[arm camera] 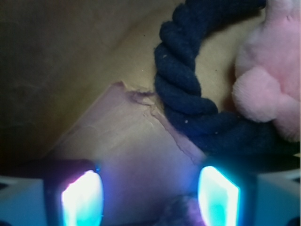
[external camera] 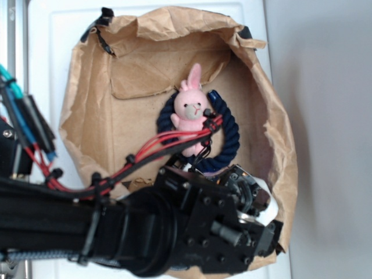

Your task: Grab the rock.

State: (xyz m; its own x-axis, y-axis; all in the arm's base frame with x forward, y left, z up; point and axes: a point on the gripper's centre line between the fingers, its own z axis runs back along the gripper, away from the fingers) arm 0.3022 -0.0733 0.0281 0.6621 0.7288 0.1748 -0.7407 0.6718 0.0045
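The rock (arm camera: 181, 213) shows only in the wrist view, as a dark mottled lump at the bottom edge. It lies on the brown paper between my fingers, close to the right one. My gripper (arm camera: 150, 188) is open, with its glowing pads (arm camera: 82, 200) wide apart and nothing clamped. In the exterior view my gripper (external camera: 256, 200) points down in the bag's lower right corner, and the arm hides the rock there.
A pink plush bunny (external camera: 192, 110) lies inside a dark blue rope ring (external camera: 231, 145), just beyond my gripper; both show in the wrist view, bunny (arm camera: 268, 84) and ring (arm camera: 188, 94). Crumpled brown paper bag walls (external camera: 87, 116) surround the floor. A torn paper flap (arm camera: 131, 117) lies ahead.
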